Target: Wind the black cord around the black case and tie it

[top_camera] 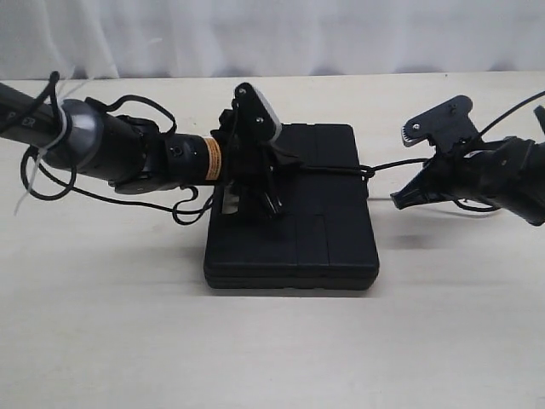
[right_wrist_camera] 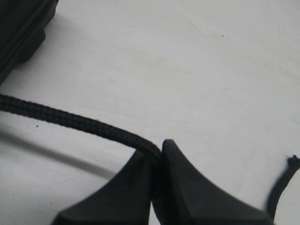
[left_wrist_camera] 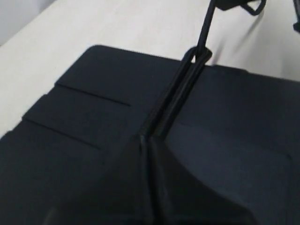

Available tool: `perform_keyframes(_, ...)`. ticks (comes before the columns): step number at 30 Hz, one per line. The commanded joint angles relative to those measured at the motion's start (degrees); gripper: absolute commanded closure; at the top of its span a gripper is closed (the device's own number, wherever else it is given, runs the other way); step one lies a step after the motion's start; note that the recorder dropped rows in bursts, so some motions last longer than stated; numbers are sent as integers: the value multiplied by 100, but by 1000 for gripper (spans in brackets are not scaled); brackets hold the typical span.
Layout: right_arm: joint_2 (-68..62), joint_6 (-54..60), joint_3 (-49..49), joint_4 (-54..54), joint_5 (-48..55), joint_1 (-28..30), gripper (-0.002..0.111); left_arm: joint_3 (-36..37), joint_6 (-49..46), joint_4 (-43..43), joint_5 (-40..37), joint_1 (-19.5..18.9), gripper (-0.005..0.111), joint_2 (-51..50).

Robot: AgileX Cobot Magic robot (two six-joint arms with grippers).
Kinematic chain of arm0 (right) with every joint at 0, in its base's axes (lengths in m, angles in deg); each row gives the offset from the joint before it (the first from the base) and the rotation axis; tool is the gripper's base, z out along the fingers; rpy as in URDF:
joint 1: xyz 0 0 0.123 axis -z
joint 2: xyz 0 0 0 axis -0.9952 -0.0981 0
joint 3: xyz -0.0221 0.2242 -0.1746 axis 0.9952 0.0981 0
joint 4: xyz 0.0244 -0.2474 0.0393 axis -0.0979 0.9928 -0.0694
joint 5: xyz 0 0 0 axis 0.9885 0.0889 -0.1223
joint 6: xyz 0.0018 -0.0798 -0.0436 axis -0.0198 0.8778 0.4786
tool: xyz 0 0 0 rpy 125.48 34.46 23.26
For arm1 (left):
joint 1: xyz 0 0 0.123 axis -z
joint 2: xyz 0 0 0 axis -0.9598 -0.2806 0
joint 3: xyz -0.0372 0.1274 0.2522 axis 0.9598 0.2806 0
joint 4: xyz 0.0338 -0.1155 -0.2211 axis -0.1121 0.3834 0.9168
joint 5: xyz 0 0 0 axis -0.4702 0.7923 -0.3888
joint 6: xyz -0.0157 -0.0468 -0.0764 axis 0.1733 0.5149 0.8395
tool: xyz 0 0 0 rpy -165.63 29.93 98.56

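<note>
From outside, we see the black case (top_camera: 294, 230) flat on the pale surface (top_camera: 128, 324), the black cord (top_camera: 336, 169) stretched across its lid between the left fingers (top_camera: 285, 162) and right fingers (top_camera: 407, 196).

The left wrist view shows the left fingers (left_wrist_camera: 126, 178) together, pinching the black cord (left_wrist_camera: 180, 86) over the lid of the black case (left_wrist_camera: 84, 122).

The right wrist view shows the right fingers (right_wrist_camera: 197, 187) clamped on the black cord (right_wrist_camera: 70, 120) near the black case (right_wrist_camera: 18, 28).

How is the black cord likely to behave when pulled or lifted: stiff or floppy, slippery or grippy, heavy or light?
Probably floppy: the cord curves as it enters the shut right gripper rather than holding a line. Its braided surface likely grips, not slips. Being thin beside the case, it is probably light.
</note>
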Motion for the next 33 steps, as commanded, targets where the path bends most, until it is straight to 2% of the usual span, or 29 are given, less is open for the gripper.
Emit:
perform_keyframes(1,7,5,7,-70,-65,58,104,-19,-83,14,-595,-29,107,-45)
perform_keyframes(9,7,41,7,-210,-117,117,104,-19,-60,14,-895,-162,107,-45)
perform_keyframes(18,7,-139,20,-239,69,617,104,-19,-60,14,-920,-162,107,-45)
perform_keyframes(27,7,-491,-86,493,74,346,103,-19,108,34,-759,-162,107,-45)
perform_keyframes(30,7,-578,-126,603,63,197,92,-19,227,34,-679,-162,107,-9)
perform_keyframes(33,7,-583,-126,577,109,172,70,-19,238,34,-732,-162,107,73)
